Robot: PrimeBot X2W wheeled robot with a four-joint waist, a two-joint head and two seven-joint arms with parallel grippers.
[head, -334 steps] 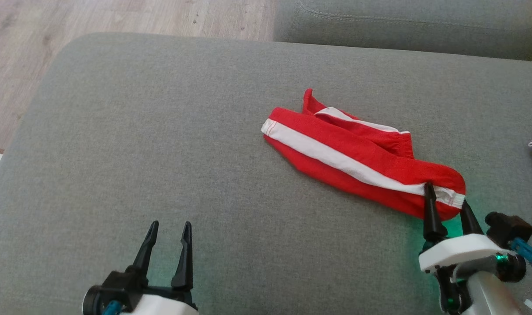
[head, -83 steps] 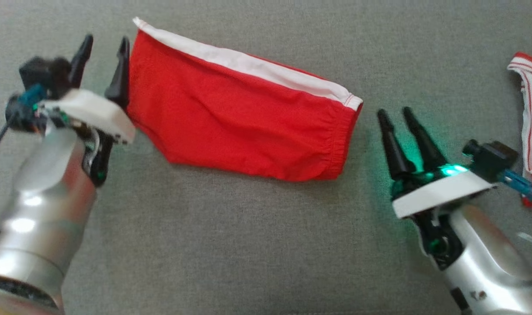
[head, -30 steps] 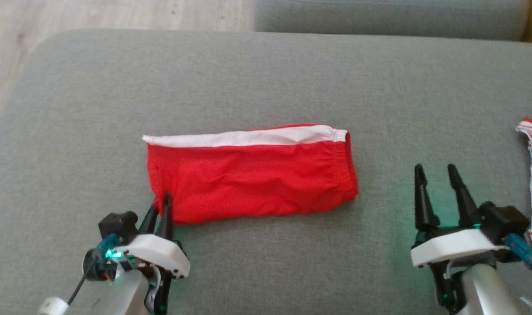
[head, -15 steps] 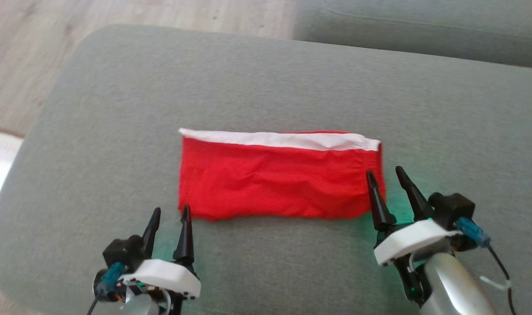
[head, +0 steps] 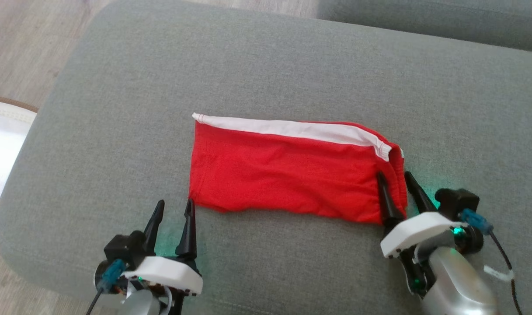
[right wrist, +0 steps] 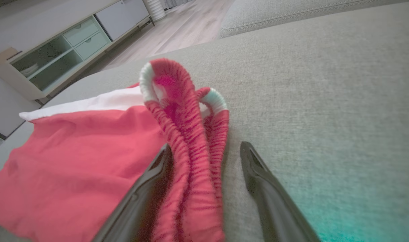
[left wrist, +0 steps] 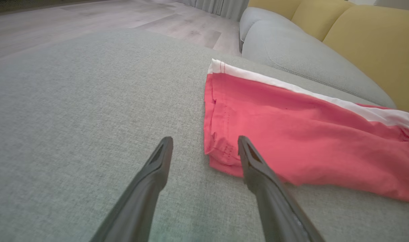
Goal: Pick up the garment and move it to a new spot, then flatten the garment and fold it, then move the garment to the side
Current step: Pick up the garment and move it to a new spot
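Head view: a red, thin knit garment with a white stripe along its far edge lies spread nearly flat, in a long rectangle, at the middle of a grey woven fabric cushion. The left gripper sits just beside the garment's near left corner, its two dark fingers spread wide with nothing between them. The right gripper has its wide-open fingers astride the gathered elastic waistband at the garment's right end, not pinching it. Left wrist view: the stitched hem corner lies just ahead of one finger, with bare cushion between the fingers and the cloth lying low and lightly rumpled. Right wrist view: the ribbed waistband stands up in soft loops between the parted fingers, one finger against the red cloth and the other over bare cushion. The garment looks very light, limp and stretchy, so it would probably sag, bunch and drag a little on the rough weave rather than hold any shape. It is not fragile or slippery. The likeliest good holds are the thicker edges: the elastic waistband on the right and the stitched hem corner on the left.
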